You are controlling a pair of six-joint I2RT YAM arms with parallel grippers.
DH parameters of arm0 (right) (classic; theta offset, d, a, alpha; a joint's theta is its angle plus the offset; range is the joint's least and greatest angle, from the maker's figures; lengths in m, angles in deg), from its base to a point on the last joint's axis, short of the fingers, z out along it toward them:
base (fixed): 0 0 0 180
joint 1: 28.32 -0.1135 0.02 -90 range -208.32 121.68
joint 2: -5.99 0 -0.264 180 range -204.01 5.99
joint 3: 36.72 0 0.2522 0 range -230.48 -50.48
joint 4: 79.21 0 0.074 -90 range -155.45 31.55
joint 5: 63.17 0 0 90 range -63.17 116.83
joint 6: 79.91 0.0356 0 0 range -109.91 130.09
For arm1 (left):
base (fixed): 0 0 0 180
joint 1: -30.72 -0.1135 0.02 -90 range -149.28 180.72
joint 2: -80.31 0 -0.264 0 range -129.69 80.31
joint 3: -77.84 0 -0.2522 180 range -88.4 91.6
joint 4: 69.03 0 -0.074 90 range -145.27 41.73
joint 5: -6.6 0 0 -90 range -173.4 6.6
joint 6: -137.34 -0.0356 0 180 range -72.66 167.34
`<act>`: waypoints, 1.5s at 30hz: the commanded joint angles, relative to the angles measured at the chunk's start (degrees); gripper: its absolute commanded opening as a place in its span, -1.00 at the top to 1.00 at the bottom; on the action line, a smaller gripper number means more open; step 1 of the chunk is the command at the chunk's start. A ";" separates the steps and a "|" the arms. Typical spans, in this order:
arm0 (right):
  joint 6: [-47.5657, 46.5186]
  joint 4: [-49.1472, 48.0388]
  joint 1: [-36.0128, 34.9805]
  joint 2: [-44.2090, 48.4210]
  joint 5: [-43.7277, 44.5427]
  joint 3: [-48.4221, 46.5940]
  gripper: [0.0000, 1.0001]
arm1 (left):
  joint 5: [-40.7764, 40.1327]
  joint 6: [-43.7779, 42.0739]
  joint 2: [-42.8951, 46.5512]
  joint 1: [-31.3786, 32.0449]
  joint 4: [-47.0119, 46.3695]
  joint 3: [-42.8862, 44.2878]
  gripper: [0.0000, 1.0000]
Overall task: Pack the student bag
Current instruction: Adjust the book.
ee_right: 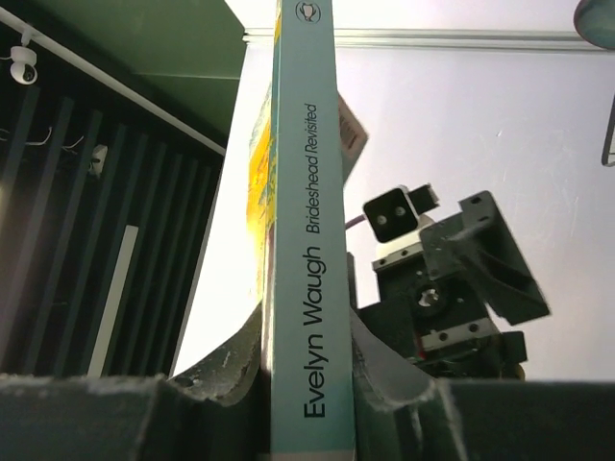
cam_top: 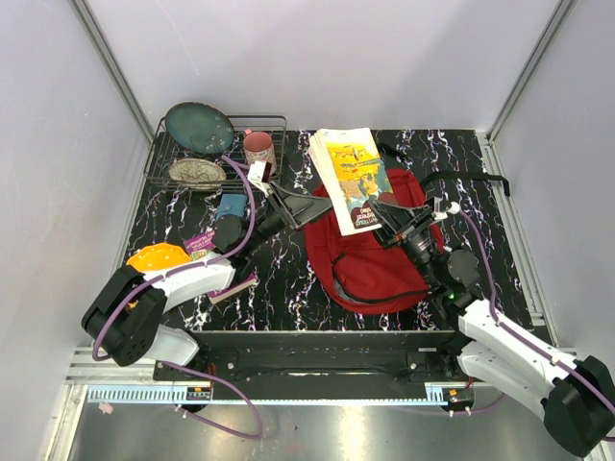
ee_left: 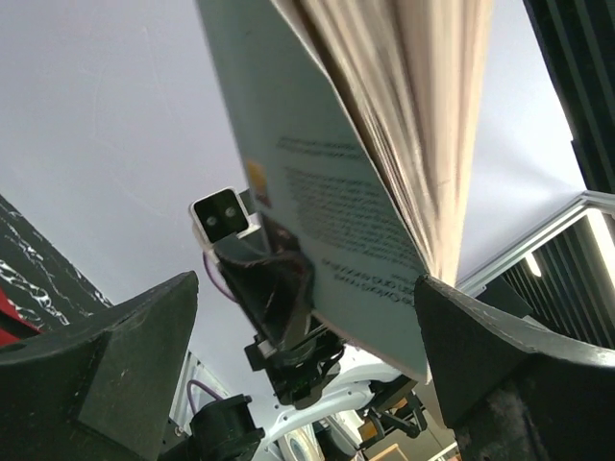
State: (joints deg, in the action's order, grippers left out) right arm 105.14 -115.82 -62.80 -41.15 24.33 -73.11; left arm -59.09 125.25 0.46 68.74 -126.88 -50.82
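Note:
The red student bag (cam_top: pixel 370 259) lies flat in the middle of the marbled table, black straps trailing to the right. Over its back half a paperback book (cam_top: pixel 351 173) with a yellow cover is held up off the fabric. My right gripper (cam_top: pixel 389 219) is shut on the book's near end; its wrist view shows the teal spine (ee_right: pixel 307 240) clamped between both fingers (ee_right: pixel 307 413). My left gripper (cam_top: pixel 307 206) stands wide open just left of the book. From below, the book's back cover and fanned pages (ee_left: pixel 336 192) hang above the open gripper (ee_left: pixel 307 384), one corner beside the right finger (ee_left: pixel 509 365).
At the back left stands a wire rack (cam_top: pixel 274 122) holding a teal plate (cam_top: pixel 199 127), a speckled bowl (cam_top: pixel 196 172) and a pink mug (cam_top: pixel 258 147). A blue box (cam_top: pixel 231 205), a purple packet (cam_top: pixel 200 241) and an orange item (cam_top: pixel 159 257) lie near the left arm.

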 commanded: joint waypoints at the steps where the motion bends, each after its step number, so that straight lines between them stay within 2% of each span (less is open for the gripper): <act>1: 0.49 -6.32 0.20 1.08 0.48 1.18 1.00 | 1.26 0.93 2.33 -0.05 -23.83 4.25 -0.98; 11: -0.91 -5.27 0.20 0.38 -0.92 1.46 1.00 | 1.00 1.63 1.72 0.04 -23.83 4.16 -0.98; 20: -4.69 6.15 0.20 -0.50 -9.27 -1.89 1.00 | 0.12 1.81 0.40 -0.14 -23.05 4.34 -0.98; 23: -9.25 13.96 0.20 2.21 -10.41 -4.17 1.00 | -0.14 1.02 1.01 -0.49 -21.11 3.55 -0.98; 28: -13.38 20.30 0.20 6.17 -9.98 -6.10 1.00 | -0.41 -4.24 5.74 -1.63 -9.27 1.79 -0.98; 31: -16.02 22.86 0.20 5.57 -12.08 -9.08 1.00 | -1.90 -10.57 9.96 -1.81 4.87 2.40 -0.98; 32: -16.55 22.60 0.20 4.43 -13.13 -9.70 1.00 | -3.56 -12.06 11.11 -1.81 12.39 2.76 -0.98; 35: -17.35 19.87 0.11 2.49 -17.00 -11.46 1.00 | -6.11 -17.78 14.37 -1.81 23.14 4.60 -0.98; 38: -17.79 18.74 0.20 0.74 -19.81 -12.35 1.00 | -8.05 -21.30 16.04 -1.81 29.92 6.36 -0.98; 40: -17.26 16.27 0.20 0.29 -21.66 -12.43 1.00 | -8.67 -22.36 16.48 -1.98 31.79 7.07 -0.98; 45: -18.31 17.41 0.20 0.20 -26.23 -13.23 1.00 | -11.74 -23.85 18.15 -2.16 35.04 5.75 -0.90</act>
State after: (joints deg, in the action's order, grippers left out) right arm 88.42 -94.05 -62.16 -41.85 7.41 -82.77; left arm -64.73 106.19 16.00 67.61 -93.92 -47.21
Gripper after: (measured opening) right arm 0.318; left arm 0.963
